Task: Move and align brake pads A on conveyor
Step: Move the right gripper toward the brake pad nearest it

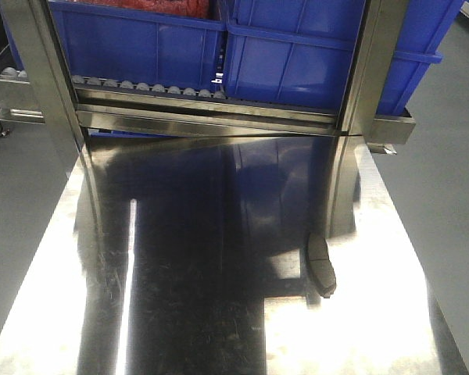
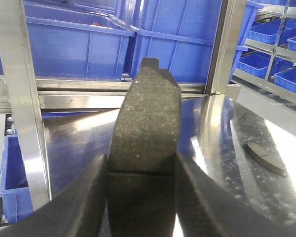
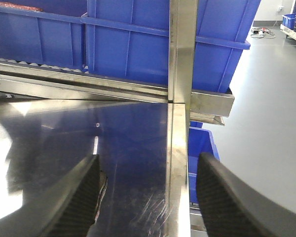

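I count two pads in view. The first brake pad (image 2: 145,113) fills my left wrist view: dark grey, speckled face, a centre groove across it and a notched tab at its far end, pinched by its long edges in the left gripper (image 2: 142,170). The second brake pad (image 1: 322,268) lies flat on the steel table (image 1: 219,328), toward its right edge, curved and dark.

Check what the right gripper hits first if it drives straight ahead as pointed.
Probably the steel upright post, centred between the open jaws of the right gripper, at the steel table's far edge. Blue bins stand behind it. Depth is unclear from the wrist view.
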Controlling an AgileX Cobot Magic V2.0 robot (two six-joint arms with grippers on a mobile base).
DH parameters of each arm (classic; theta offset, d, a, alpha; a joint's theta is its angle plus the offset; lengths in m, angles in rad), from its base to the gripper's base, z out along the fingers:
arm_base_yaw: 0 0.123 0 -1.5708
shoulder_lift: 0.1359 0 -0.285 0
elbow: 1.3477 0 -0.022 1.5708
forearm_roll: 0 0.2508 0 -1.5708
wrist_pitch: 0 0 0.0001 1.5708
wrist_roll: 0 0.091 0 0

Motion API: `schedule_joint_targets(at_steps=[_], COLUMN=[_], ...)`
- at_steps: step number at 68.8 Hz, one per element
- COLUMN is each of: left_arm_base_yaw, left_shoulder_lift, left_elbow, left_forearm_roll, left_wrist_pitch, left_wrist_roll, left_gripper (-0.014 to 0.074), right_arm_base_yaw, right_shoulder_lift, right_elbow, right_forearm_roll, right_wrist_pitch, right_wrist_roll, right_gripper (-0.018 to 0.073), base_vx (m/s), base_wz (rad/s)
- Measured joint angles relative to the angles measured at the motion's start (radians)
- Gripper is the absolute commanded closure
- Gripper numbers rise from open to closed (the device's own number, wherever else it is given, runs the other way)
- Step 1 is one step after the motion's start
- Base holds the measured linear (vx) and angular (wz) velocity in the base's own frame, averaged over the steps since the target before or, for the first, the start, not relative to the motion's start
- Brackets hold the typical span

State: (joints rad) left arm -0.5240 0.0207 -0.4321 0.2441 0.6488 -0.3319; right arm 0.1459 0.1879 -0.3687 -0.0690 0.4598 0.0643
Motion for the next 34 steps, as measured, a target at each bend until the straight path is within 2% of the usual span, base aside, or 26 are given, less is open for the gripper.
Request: schedule_joint_targets(at_steps=[17, 34], left_arm_base_yaw=[0.0, 0.0], left_shoulder_lift=[0.0, 0.0], left_elbow=[0.0, 0.0], left_forearm_roll=[-0.001, -0.001], left_wrist_pitch=[-0.002, -0.002], left_wrist_roll=[0.0, 0.0], left_gripper=[0.0603, 0.0603], right_arm_base_yaw=[0.0, 0.0], right_shoulder_lift=[0.0, 0.065], right_elbow=[0.0, -0.022], right_forearm_roll=[-0.018, 0.033], right_wrist_pitch=[-0.003, 0.059], right_wrist_roll=[0.0, 0.003], right_gripper=[0.0136, 0.0165], base_vx=[0.0, 0.0], base_wz=[0.0, 0.0])
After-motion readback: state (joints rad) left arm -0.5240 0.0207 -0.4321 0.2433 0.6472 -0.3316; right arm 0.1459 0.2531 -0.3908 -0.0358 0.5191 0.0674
